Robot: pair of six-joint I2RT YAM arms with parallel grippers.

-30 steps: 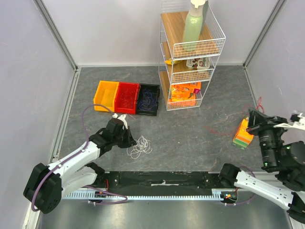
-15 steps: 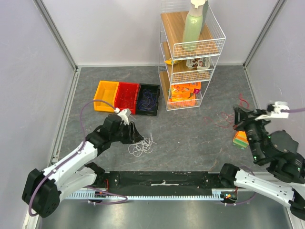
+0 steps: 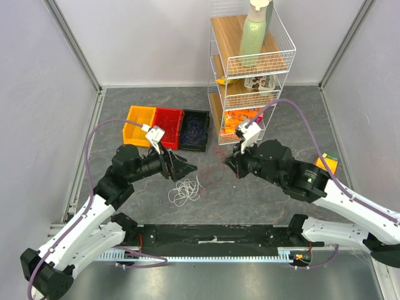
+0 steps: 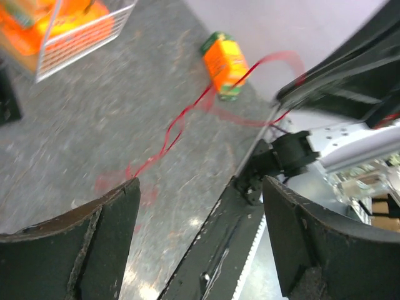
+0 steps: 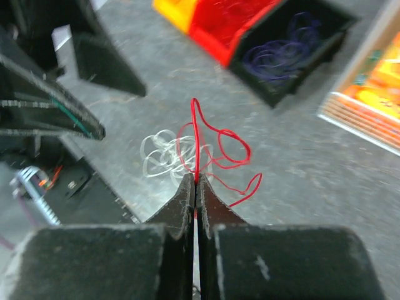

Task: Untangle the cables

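**Red cable pinched in my right gripper, left gripper spread empty**

Seen from above, three bins sat in a row at eleven o'clock from my left gripper (image 3: 186, 170): a yellow bin (image 3: 139, 125), a red bin (image 3: 167, 128), then a black bin (image 3: 194, 130) with a purplish cable (image 5: 284, 53) coiled inside. My left gripper pointed toward three o'clock with its jaws spread wide and nothing between them. At six o'clock from its tips, a loose clump of white cable (image 3: 184, 190) lay on the grey table (image 3: 275, 119), apart from both grippers.

A thin red cable (image 5: 215, 147) rose in loose loops above the white clump, up to my right gripper (image 5: 195, 181). That gripper was clenched tight on the red strand, fingers pressed together. It faced my left gripper from three o'clock, the two tips near each other but not touching.

A wire rack (image 3: 250, 81) stood at one o'clock from my right gripper. An orange carton (image 3: 328, 164) lay at three o'clock, well apart.
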